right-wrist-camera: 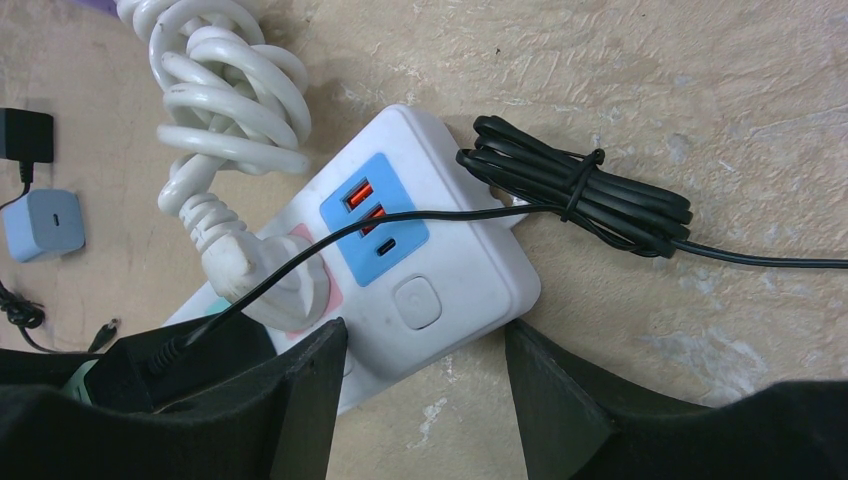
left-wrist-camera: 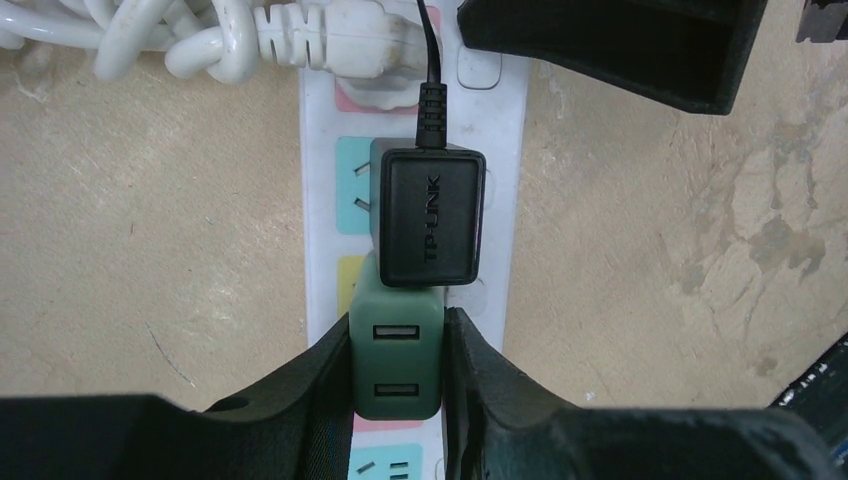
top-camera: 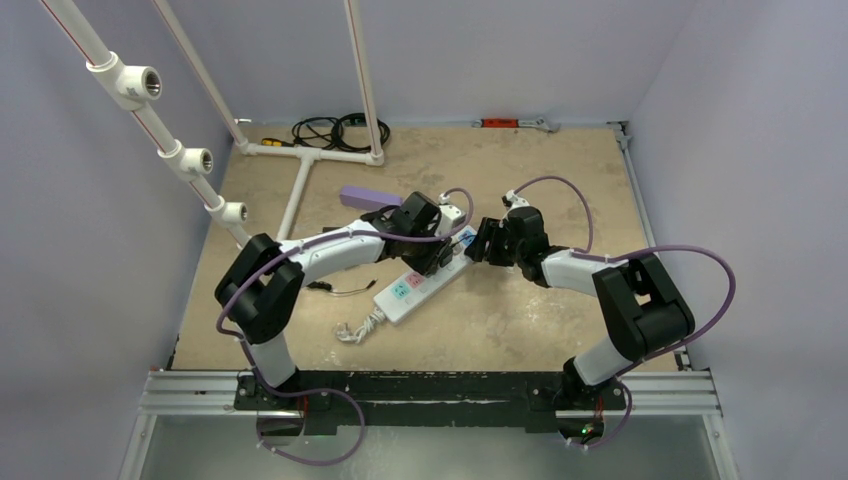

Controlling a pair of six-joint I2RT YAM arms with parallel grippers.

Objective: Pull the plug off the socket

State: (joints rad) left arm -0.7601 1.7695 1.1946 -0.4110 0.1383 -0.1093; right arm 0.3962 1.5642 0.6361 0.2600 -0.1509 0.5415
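Here, my two arms meet over one socket, a long white strip lying slantwise near the middle of the tabletop. Its outlet faces are coloured teal, yellow and pink. At one end is a blue panel with two orange USB ports, a smaller port and a round button.

Three plugs sit in it. The green plug, a boxy charger with two USB slots on top, is clamped between the fingers of my left claw, which is closed tight on its sides. Touching it is a black adapter. Beyond that, a white plug sits in a pink outlet near the button end.

There are several cord bundles. A coiled white cord leads to the white plug. A tied black cord lies against the strip's end.

My right claw stands about half open, holding nothing, with the strip's button end between its fingers. I cannot tell whether they press on it.

One purple box lies behind my left arm. One small pale blue charger lies loose nearby.
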